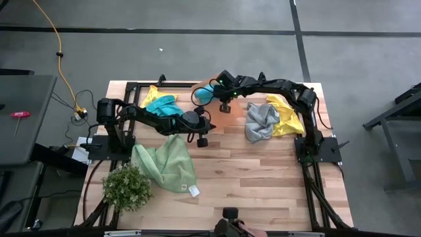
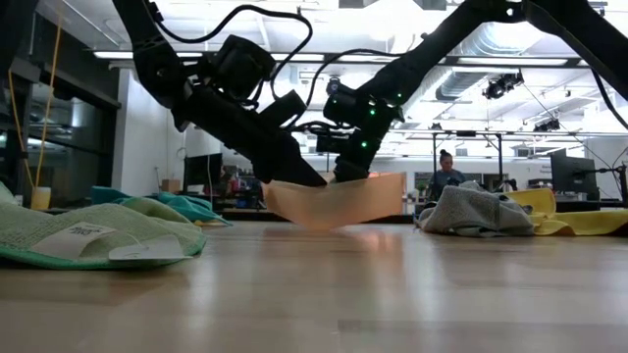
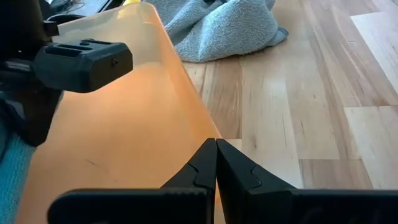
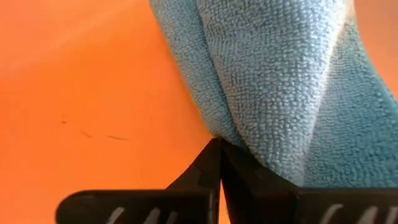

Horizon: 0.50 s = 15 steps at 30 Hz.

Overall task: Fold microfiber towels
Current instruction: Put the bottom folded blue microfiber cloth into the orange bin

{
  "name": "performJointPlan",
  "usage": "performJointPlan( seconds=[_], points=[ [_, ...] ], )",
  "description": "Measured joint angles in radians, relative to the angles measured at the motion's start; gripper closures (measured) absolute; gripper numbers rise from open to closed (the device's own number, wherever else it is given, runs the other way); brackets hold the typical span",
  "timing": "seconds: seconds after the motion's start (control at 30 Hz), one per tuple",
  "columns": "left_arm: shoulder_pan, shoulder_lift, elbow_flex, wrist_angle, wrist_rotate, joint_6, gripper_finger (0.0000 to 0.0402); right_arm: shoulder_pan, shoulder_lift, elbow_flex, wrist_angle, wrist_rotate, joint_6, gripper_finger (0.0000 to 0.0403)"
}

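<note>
Both arms meet over the far middle of the wooden surface [image 1: 263, 178], at an orange translucent plastic bin [image 2: 339, 201] that sits tilted, its near edge raised off the wood in the low view.

The left tool [image 3: 216, 163] has its two fingers pressed together on the bin's edge, the orange wall running up beside them. Beyond it, the left wrist view shows a grey microfiber towel [image 3: 227, 28] bunched on the wood.

The right tool [image 4: 219, 163] reaches in from the far right side; its fingers are closed and pinch a fold of a teal-blue towel [image 4: 280, 81] that lies against the bin's orange inside. From above, that towel [image 1: 205, 92] shows at the bin's far edge, just under the right arm.

The other towels lie spread about. A light green towel [image 1: 166, 164] lies rumpled on the near left, with a small white tag [image 1: 194, 191] at its near corner. A second teal-blue towel [image 1: 168, 108] and a yellow towel [image 1: 152, 97] lie together at the far left, partly under the left arm. At the right, the grey towel touches another yellow towel [image 1: 289, 122].

A small bushy green plant [image 1: 126, 187] stands at the near left corner. In the low view a person [image 2: 444, 176] is visible in the room behind.
</note>
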Motion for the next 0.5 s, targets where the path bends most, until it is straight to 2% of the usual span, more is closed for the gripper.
performJointPlan(
  seconds=[0.17,0.3,0.5],
  points=[
    [0.001,0.000,0.000,-0.001,0.039,0.000,0.0401,0.000,0.000,0.000,0.000,0.000,-0.029,0.0403],
    [0.001,-0.013,0.000,-0.033,0.044,-0.001,0.0401,0.000,0.000,0.037,-0.171,0.009,-0.094,0.0403],
    [0.000,-0.097,-0.003,-0.183,0.050,0.002,0.0401,0.000,-0.011,0.089,-0.313,-0.014,-0.133,0.0403]
  ],
)
